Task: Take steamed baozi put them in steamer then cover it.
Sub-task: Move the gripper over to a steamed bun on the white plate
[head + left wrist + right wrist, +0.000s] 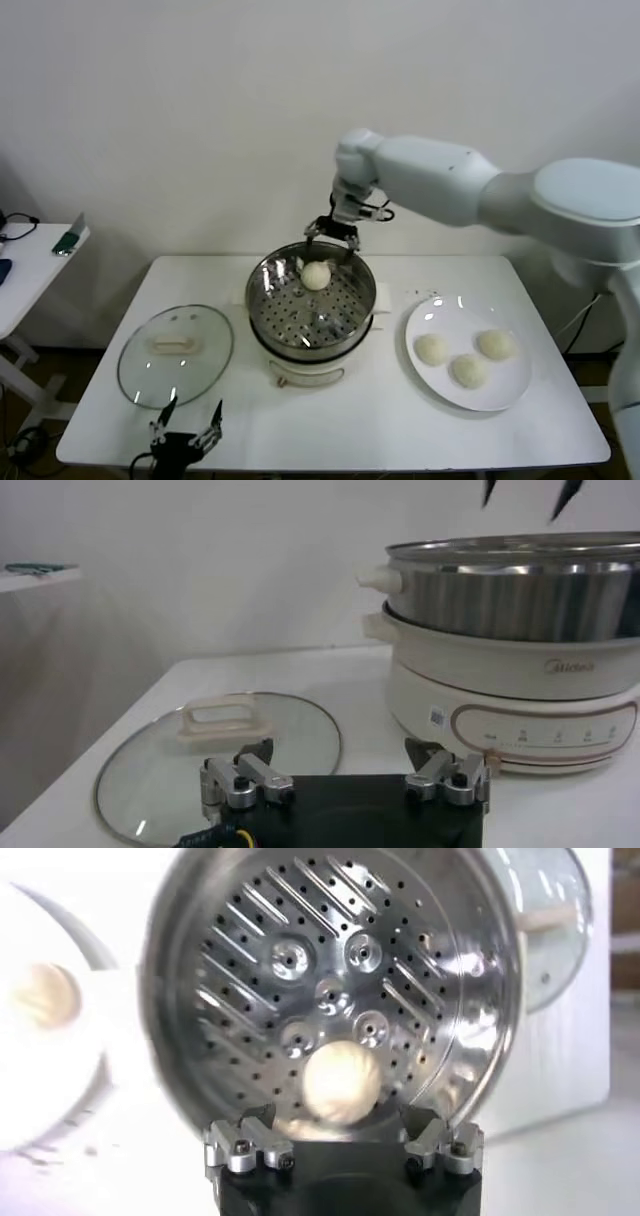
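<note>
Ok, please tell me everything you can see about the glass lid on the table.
The glass lid is round, clear and slightly domed, with a thin metal-looking rim and a cream handle at its centre. It lies flat, handle up, on the white table, beside the steamer on the robot's left and apart from it. Nothing holds it; the open left hand hovers near its front edge.

A white table point(380, 420) stood against a plain pale wall point(200, 120). On its left part lay a round glass lid point(175, 355) with a cream handle point(172, 345) — flat, handle up — while on the right part a flat white plate point(505, 395) rested near the edge. Further left a second white table point(25, 275) held a small green-and-white item point(70, 238) — too small to identify.
</note>
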Robot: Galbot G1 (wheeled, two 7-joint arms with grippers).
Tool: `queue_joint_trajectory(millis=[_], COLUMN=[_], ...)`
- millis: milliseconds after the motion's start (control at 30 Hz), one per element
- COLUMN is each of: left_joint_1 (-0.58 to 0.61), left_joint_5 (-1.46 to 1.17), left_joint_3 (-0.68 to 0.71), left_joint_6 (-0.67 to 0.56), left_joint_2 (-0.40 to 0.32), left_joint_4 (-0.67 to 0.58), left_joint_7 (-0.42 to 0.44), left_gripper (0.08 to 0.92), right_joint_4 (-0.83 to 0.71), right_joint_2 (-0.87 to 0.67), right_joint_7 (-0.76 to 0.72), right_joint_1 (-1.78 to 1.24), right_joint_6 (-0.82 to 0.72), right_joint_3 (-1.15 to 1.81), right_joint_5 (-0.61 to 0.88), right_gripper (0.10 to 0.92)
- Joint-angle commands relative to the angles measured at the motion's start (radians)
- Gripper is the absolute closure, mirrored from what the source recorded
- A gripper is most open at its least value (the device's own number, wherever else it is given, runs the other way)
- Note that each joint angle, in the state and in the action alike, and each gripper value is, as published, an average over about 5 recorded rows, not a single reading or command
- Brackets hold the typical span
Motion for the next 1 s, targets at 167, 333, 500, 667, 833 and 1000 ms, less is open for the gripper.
queue_joint_trajectory(millis=[167, 333, 500, 667, 833, 1000], left_joint_1=[-0.015, -0.023, -0.028, -0.027, -0.022, -0.016], left_joint_5=[0.006, 0.003, 0.003, 0.007, 0.011, 0.011], left_joint_3=[0.012, 0.010, 0.007, 0.008, 0.006, 0.002], left_joint_6=[0.001, 0.000, -0.004, -0.005, -0.009, -0.013], left_joint_2=[0.003, 0.006, 0.011, 0.012, 0.011, 0.010], left_joint_4=[0.006, 0.011, 0.021, 0.025, 0.029, 0.030], left_joint_7=[0.006, 0.007, 0.006, 0.005, 0.003, 0.001], left_gripper=[0.177, 0.177, 0.177, 0.177, 0.177, 0.177], right_joint_4=[0.489, 0.606, 0.606, 0.521, 0.452, 0.381], right_joint_2=[-0.504, -0.618, -0.663, -0.641, -0.597, -0.546], right_joint_7=[0.100, 0.191, 0.234, 0.241, 0.249, 0.274], right_joint_1=[0.263, 0.152, -0.026, -0.220, -0.350, -0.447], right_joint_6=[-0.715, -0.844, -0.893, -0.903, -0.916, -0.924], right_joint_3=[-0.366, -0.349, -0.237, -0.079, 0.038, 0.127], right_joint_5=[0.376, 0.366, 0.266, 0.157, 0.130, 0.088], right_gripper=[0.203, 0.203, 0.203, 0.203, 0.203, 0.203])
